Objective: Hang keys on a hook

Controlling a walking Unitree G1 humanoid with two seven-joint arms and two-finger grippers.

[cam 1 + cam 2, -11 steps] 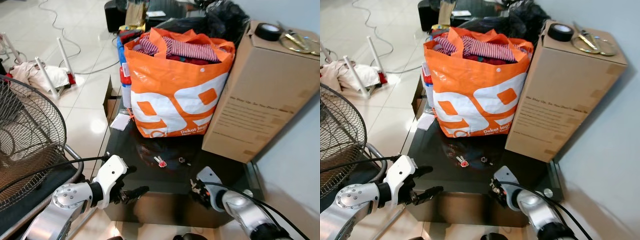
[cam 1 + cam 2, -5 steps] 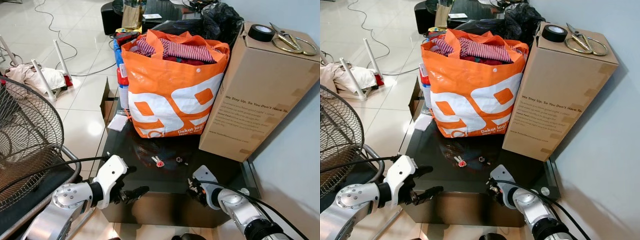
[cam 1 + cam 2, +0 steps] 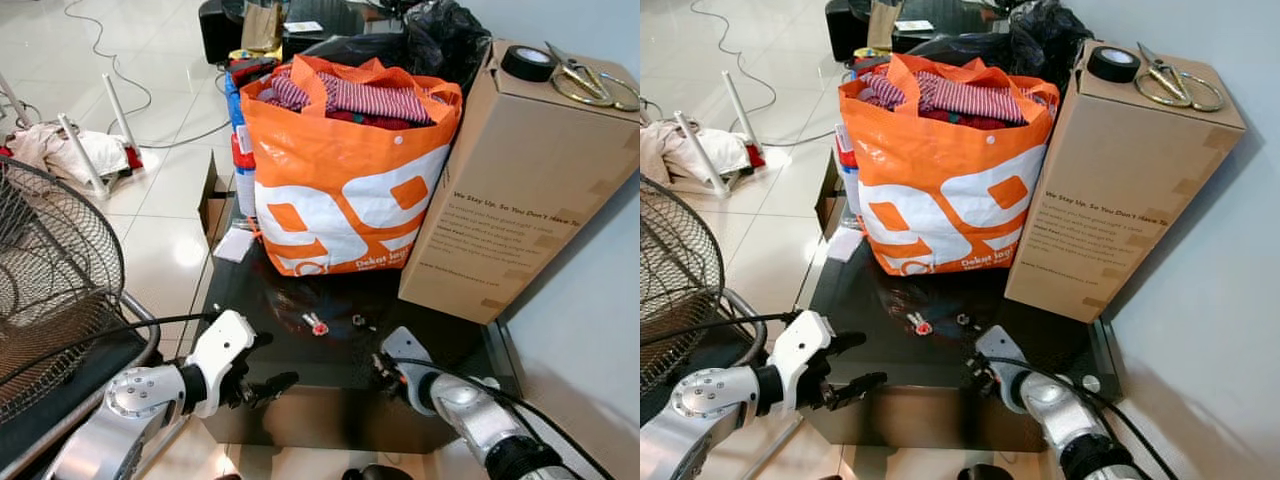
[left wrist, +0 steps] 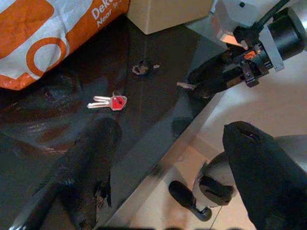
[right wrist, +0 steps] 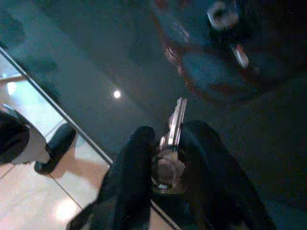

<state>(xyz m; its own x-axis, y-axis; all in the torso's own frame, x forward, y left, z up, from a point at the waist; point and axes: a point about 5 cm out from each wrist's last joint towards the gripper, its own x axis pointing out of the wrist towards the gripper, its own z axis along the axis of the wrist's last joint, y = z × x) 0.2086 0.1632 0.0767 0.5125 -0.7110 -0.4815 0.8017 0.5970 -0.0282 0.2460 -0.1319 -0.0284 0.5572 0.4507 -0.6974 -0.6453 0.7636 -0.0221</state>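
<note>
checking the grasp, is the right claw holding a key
Yes, the right wrist view shows a silver key pinched between the two black fingers of the right claw, above the dark tabletop.

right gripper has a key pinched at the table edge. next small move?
Probably lift the right gripper straight up. Its fingers pinch a silver key low over the dark table, and no hook is visible here, so clear the glass first.

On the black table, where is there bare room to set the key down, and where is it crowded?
Bare: the black table front strip between the left gripper and right gripper, nearer than the red-tagged keys. Crowded: the back, taken by the orange bag and cardboard box.
</note>
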